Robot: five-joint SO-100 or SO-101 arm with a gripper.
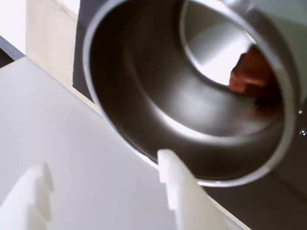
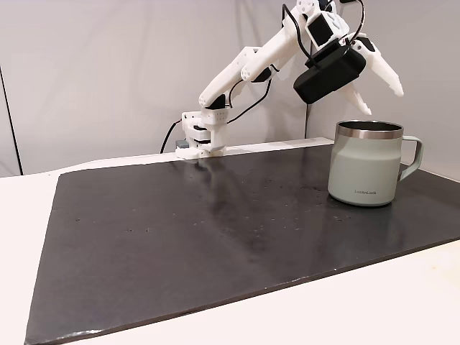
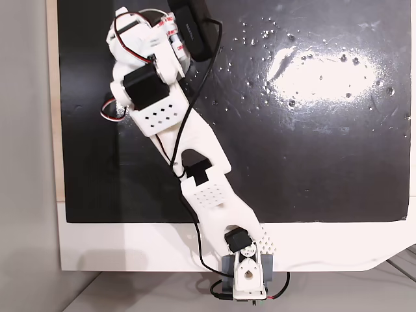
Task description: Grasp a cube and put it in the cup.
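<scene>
- The cube (image 1: 250, 72) inside the cup (image 1: 144, 124) is a blurred red-orange smear.
- The cup's rim is cut off at the wrist view's top edge.
- In a fixed view the arm (image 3: 169, 110) hides the cup.

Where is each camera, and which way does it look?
Wrist view: on the arm, looking down into the cup at the cube; white fingers show.
A fixed view: at the table's side, facing the arm; the open gripper hangs above the cup.
Another fixed view: overhead, looking down on the arm and mat.
Shared: the cup, in the first two.
</scene>
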